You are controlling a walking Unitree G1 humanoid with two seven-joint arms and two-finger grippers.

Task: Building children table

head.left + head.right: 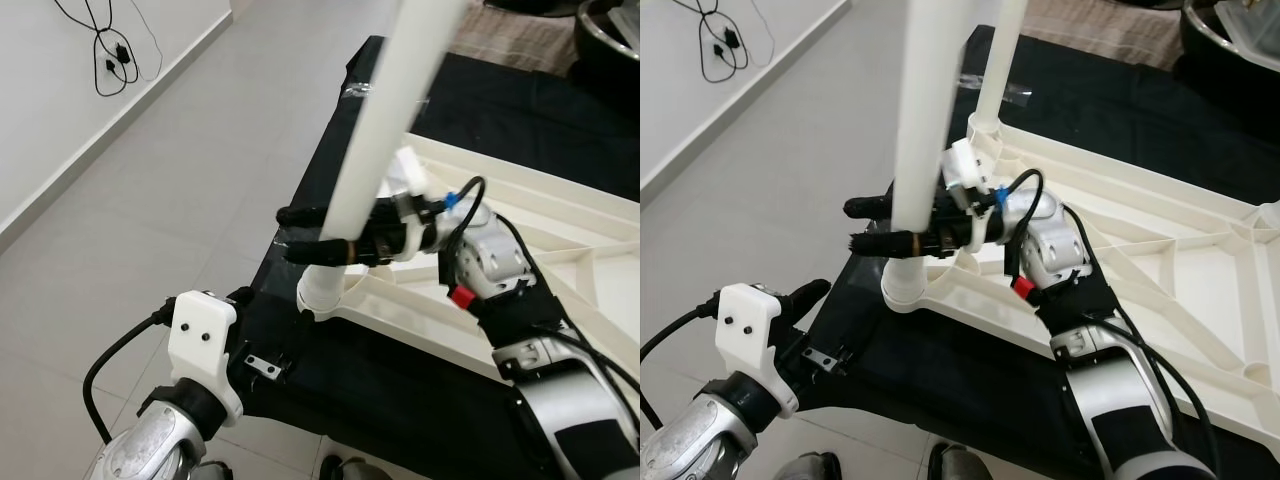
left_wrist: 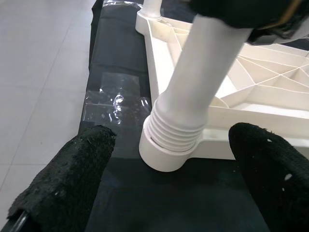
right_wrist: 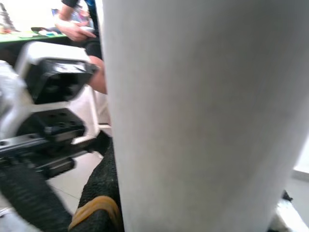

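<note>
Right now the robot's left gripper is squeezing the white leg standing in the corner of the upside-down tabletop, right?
Not quite: the right gripper is the one squeezing the white leg, as the right eye view shows. The left gripper is open and waits low by the corner socket of the upside-down tabletop.

A white table leg (image 1: 385, 140) stands tilted in the corner socket (image 2: 166, 154) of the upturned white tabletop (image 1: 1160, 250).

The upturned white plastic tabletop (image 1: 1160, 250) lies on the black-covered platform (image 1: 940, 370), a white tubular leg (image 1: 925, 130) upright in its near-left corner socket.
</note>
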